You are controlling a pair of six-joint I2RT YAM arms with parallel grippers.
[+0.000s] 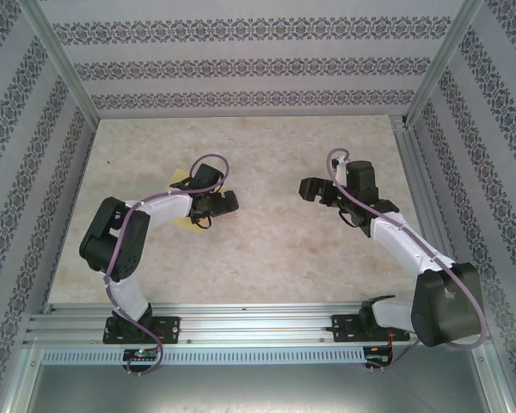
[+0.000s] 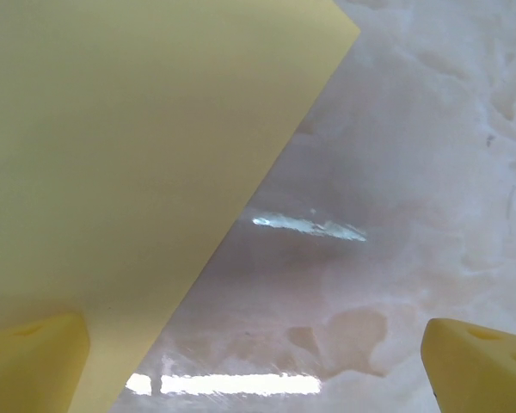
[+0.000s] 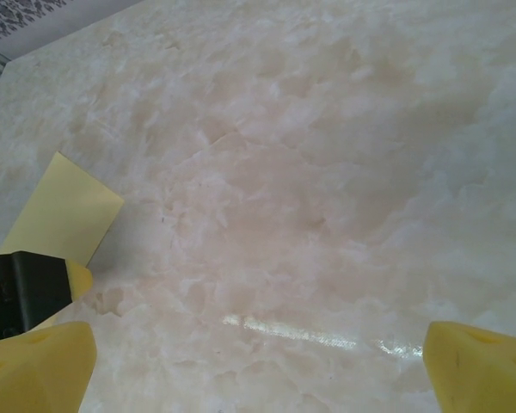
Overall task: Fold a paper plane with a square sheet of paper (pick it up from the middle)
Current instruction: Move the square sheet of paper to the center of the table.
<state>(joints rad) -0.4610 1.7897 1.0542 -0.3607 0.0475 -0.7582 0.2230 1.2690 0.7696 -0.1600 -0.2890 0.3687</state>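
Now left gripper (image 1: 225,205) spread wide over square sheet of paper (image 2: 129,172); right gripper (image 1: 309,189) spread too, holding nothing.

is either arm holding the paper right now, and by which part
Nothing is held. The left gripper and right gripper have open jaws; the square sheet of paper lies on the table below the left one.

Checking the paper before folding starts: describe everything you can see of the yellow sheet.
The sheet is plain pale-yellow paper, thin, unmarked, with straight edges and sharp corners. It looks unfolded and lies flat on the marbled table, left of centre. From above the left arm covers most of it, leaving corners peeking out. The open left fingers hang over it, one above the paper, one above bare table; contact cannot be told.
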